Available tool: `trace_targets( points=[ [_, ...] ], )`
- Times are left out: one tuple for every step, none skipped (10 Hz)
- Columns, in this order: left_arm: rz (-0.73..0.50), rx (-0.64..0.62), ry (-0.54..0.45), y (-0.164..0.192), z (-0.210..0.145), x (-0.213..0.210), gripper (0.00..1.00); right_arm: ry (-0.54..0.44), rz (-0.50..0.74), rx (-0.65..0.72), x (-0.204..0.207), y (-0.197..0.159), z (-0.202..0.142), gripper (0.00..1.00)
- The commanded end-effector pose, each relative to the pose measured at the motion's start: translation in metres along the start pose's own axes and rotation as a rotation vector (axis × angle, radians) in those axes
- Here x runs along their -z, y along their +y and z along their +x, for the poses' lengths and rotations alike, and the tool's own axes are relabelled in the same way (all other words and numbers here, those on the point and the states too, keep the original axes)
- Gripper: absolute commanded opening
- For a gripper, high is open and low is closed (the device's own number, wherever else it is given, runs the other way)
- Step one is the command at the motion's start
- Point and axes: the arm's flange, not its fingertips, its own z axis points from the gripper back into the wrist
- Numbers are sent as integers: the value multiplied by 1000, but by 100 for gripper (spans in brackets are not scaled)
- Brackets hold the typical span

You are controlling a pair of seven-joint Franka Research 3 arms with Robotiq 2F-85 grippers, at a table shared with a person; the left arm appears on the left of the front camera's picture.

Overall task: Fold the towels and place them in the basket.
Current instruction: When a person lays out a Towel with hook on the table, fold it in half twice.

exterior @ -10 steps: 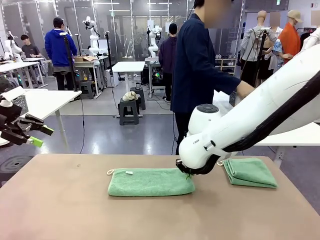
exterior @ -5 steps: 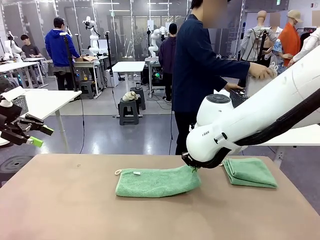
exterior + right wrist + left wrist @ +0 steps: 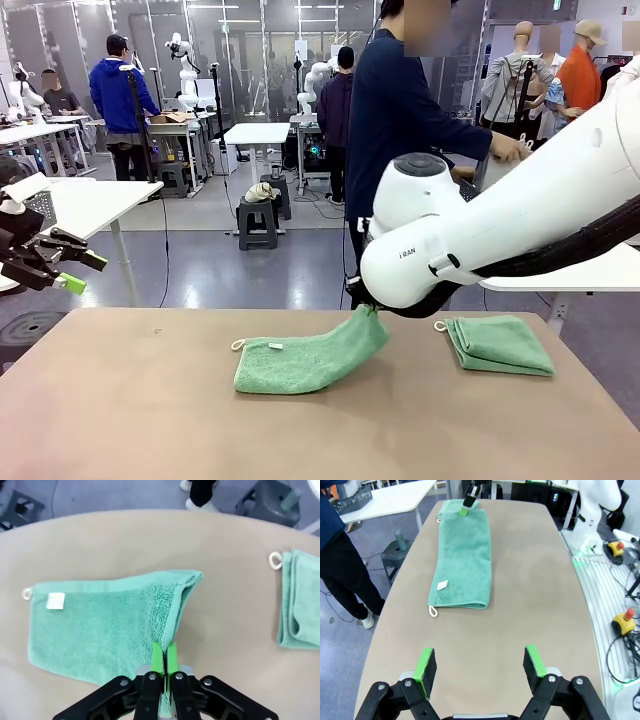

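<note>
A mint-green towel (image 3: 300,362) lies folded lengthwise across the table's middle, its white loop and label at the left end. My right gripper (image 3: 368,308) is shut on the towel's right end and holds it raised off the table. In the right wrist view the right gripper (image 3: 164,659) pinches the towel (image 3: 100,625) at its edge. A second towel (image 3: 499,344), folded small, lies at the right. My left gripper (image 3: 85,273) hangs open off the table's left end, nothing between its fingers (image 3: 426,664). The dark mesh basket (image 3: 351,501) stands on a white side table.
A person (image 3: 400,130) stands at the far side, turned to the white side table (image 3: 560,275) at the right, hands busy there. The brown table (image 3: 150,420) has free room in front and at the left. Other tables and people are farther back.
My right gripper has risen, lifting the towel's right end. The towel's left end has slid slightly right. The left arm has not moved.
</note>
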Motion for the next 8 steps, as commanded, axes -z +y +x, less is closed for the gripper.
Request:
trace_targets(
  points=[
    [3, 1, -4, -2, 1, 0, 89, -21, -44, -4, -8, 35, 7, 0],
    [3, 1, -4, -2, 1, 0, 89, -25, -54, -25, -13, 54, 9, 0],
    [3, 1, -4, -2, 1, 0, 89, -20, -70, -41, -16, 76, 12, 0],
    [3, 1, -4, -2, 1, 0, 89, -14, -97, -28, -14, 94, 13, 0],
    [3, 1, -4, -2, 1, 0, 89, -6, -131, -19, -7, 111, 14, 0],
    [3, 1, -4, -2, 1, 0, 89, -3, -156, -19, 2, 128, 13, 0],
    [3, 1, -4, -2, 1, 0, 89, -2, -172, -27, 9, 145, 10, 0],
    [3, 1, -4, -2, 1, 0, 89, 8, -165, -25, 16, 166, 6, 0]
  ],
)
